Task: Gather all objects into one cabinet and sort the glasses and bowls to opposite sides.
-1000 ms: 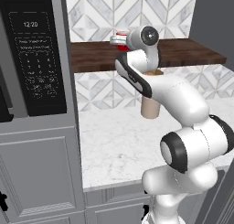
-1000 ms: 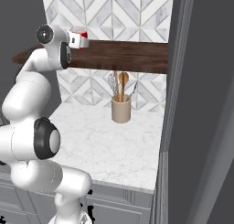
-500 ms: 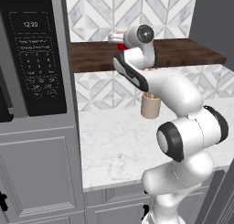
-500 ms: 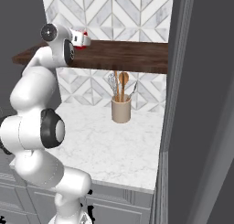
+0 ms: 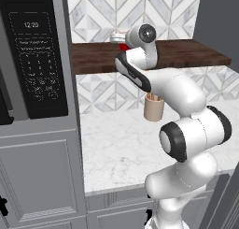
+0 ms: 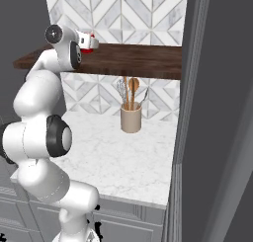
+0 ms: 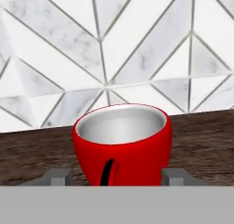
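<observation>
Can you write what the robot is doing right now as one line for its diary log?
phase: grasping | gripper: closing around red cup, one finger each side | cup: upright on dark wooden shelf | held: not yet clear

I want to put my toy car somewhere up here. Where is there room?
The marble counter is bare all around the beige crock, which stands near the tiled wall. The dark wooden shelf is free along its right stretch. Its left end is crowded: the gripper sits around a red cup there.
</observation>
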